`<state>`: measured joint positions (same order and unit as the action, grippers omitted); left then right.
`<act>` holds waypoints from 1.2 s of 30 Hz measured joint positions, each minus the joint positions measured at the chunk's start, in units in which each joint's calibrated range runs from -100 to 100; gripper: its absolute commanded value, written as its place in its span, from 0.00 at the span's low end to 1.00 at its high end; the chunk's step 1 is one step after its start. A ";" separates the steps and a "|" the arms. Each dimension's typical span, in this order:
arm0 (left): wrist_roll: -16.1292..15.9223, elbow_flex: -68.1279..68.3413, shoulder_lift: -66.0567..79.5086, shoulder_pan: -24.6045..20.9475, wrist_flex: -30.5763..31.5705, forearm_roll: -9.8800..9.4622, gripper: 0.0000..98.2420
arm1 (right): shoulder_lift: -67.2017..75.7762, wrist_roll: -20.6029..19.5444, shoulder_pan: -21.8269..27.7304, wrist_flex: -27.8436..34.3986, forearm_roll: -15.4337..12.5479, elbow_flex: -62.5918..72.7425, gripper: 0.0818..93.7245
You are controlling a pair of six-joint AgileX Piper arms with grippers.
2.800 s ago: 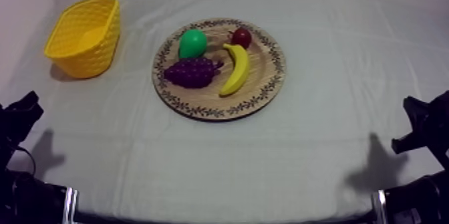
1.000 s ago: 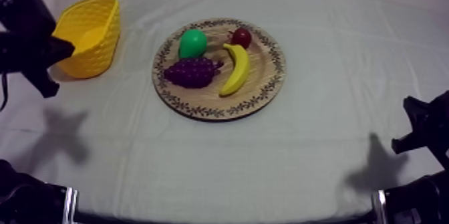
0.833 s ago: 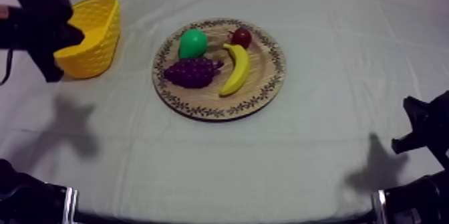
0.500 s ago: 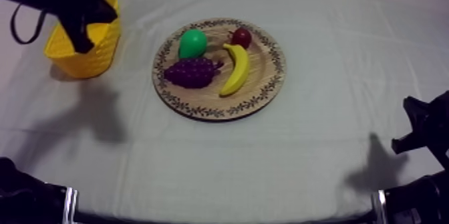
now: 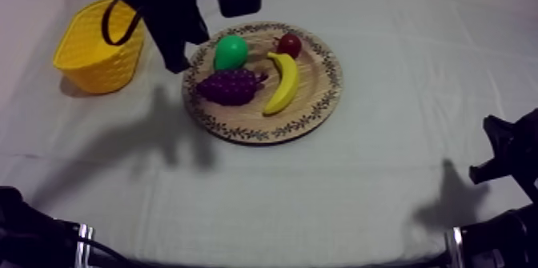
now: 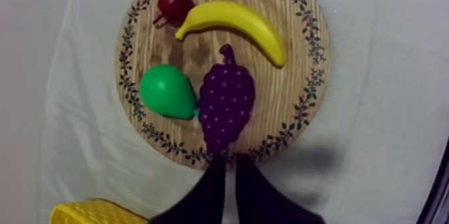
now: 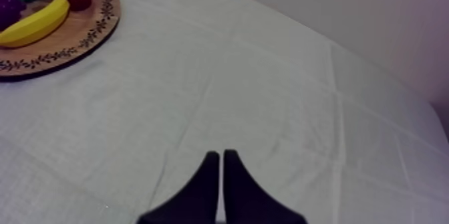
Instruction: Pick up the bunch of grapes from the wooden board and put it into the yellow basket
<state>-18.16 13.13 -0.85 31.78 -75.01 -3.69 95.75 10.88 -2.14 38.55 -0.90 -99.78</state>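
Here, in the top view, the left end effector [image 5: 174, 63] is hanging over the cloth of the worktop [image 5: 360, 191], just beside the left rim of the round wooden board [image 5: 320, 103], between it and the yellow basket [image 5: 96, 47] standing near the worktop's left edge. On the board the bunch of grapes [image 5: 230, 86] is lying on the left half, with the green pear [image 5: 230, 51] right behind it, the banana [image 5: 282, 83] just beside it to the right, and the small red fruit [image 5: 289, 45] sitting near the far rim. The right arm [image 5: 512, 151] is resting low at the right edge, well apart from the board. In the left wrist view the left end effector's fingers [image 6: 212, 186] are lying together as a narrow wedge, gripping nothing, and are pointing at the patterned rim next to the tapered tip of the grapes. The bunch is showing dark purple and bumpy, its stem pointing at the banana and its side touching the pear. In the right wrist view the right end effector [image 7: 220, 156] is likewise pressed into a narrow wedge over bare cloth, with the board far off.
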 measured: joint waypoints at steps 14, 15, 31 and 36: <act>2.07 -1.66 -5.60 -0.21 -1.14 -1.15 0.63 | 0.00 0.01 0.00 0.00 0.00 0.00 0.00; 2.13 -1.73 -5.90 -0.25 -1.14 -1.15 0.65 | 0.00 0.01 0.00 0.00 0.00 0.00 0.00; 3.03 -4.79 -15.52 -0.95 -0.19 -2.12 0.81 | 0.00 0.01 0.00 0.00 0.00 0.00 0.00; 3.12 -6.64 -20.64 -1.04 0.69 -2.64 0.82 | 0.00 -0.02 0.00 0.00 0.00 0.00 0.00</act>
<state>-15.04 6.48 -21.49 30.74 -74.32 -6.33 95.75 10.86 -2.14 38.55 -0.90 -99.78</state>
